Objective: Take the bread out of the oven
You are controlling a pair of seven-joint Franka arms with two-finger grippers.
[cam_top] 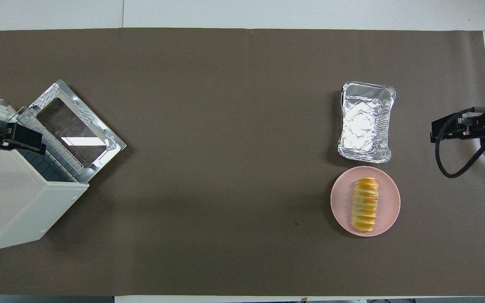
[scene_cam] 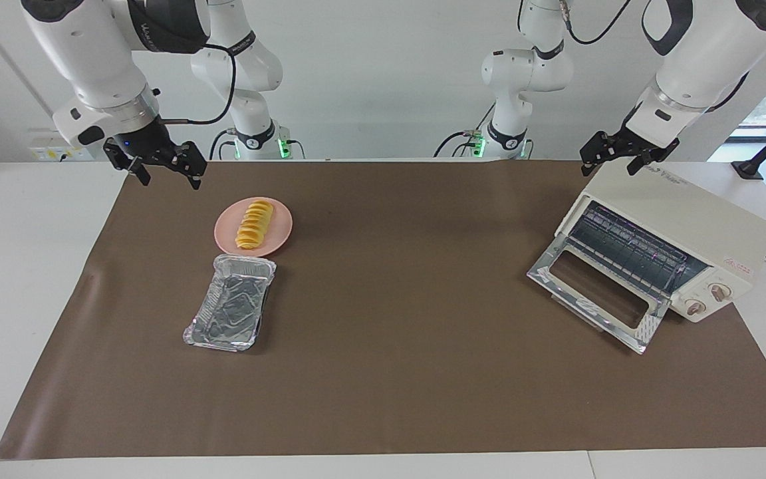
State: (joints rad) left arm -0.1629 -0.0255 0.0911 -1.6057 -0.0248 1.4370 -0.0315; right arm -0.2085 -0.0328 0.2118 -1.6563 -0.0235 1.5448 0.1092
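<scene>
bread (scene_cam: 255, 224) is a small long loaf, orange-yellow w/ ridged slice-like segments, matte crust, lying on a round smooth pink plate (scene_cam: 280, 236) toward the right arm's end of the worktop (scene_cam: 24, 266), out of the oven. just beside the plate, at its 6 o'clock in the facing view and farther from the robots, sits a crinkled shiny foil tray (scene_cam: 230, 303), rectangular w/ rounded corners, nothing in it. a flat matte brown mat (scene_cam: 389, 346) covers most of the white worktop. oven (scene_cam: 682, 229) is boxy, cream-white, smooth-sided, at the left arm's end; its silver-framed glass door (scene_cam: 596, 298) is dropped open onto the mat, wire rack (scene_cam: 626, 247) showing inside, 2 round knobs (scene_cam: 707, 299) and a small red logo on the front. left gripper (scene_cam: 609, 158) hangs over the oven's top corner, fingers released, holding nothing. right gripper (scene_cam: 160, 167) hangs over the mat edge at about 10 o'clock from the plate in the facing view, fingers spread, holding nothing.
</scene>
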